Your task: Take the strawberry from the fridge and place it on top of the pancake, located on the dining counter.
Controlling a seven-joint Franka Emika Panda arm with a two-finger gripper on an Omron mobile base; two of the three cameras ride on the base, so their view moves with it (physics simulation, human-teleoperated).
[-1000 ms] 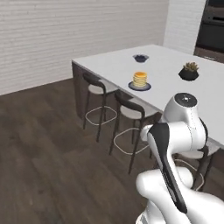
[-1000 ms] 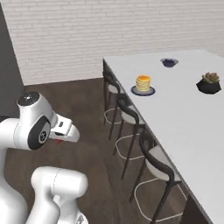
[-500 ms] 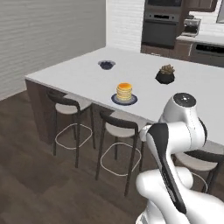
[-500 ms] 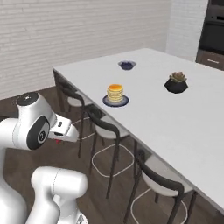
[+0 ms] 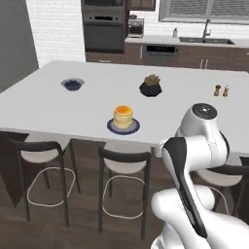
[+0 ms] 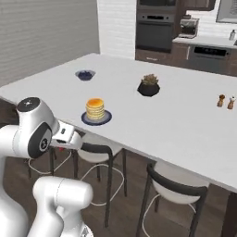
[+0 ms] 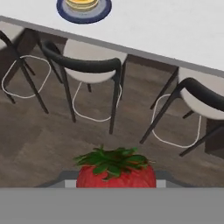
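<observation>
From the left base view, the stack of golden pancakes (image 5: 123,115) sits on a dark blue round plate (image 5: 123,127) near the front edge of the large white dining counter (image 5: 58,104). A small dark bowl (image 5: 72,84) and a black pot with a spiky plant (image 5: 151,86) stand farther back, well apart from the plate. The arm is folded close to the robot's body, short of the counter. The risk here is reach: if the base stops too far off, the arm must stretch over the edge and could brush the black-backed stools (image 5: 124,168) tucked below.

In the right base view, the pancakes (image 6: 95,109) lie ahead of the claw (image 6: 65,139), which sits above the level of the counter top (image 6: 152,115). A descent that comes too early could knock the hand against the counter's edge.

The hand view shows the small bright red strawberry (image 7: 116,172) with its green leaves pinched in the claw, closed on it, above the dark wood floor (image 7: 43,144). The fruit is round and slick-looking; a weak pinch might let it slip, and once released on the stack's rounded top it could roll off the pancakes (image 7: 82,3).
</observation>
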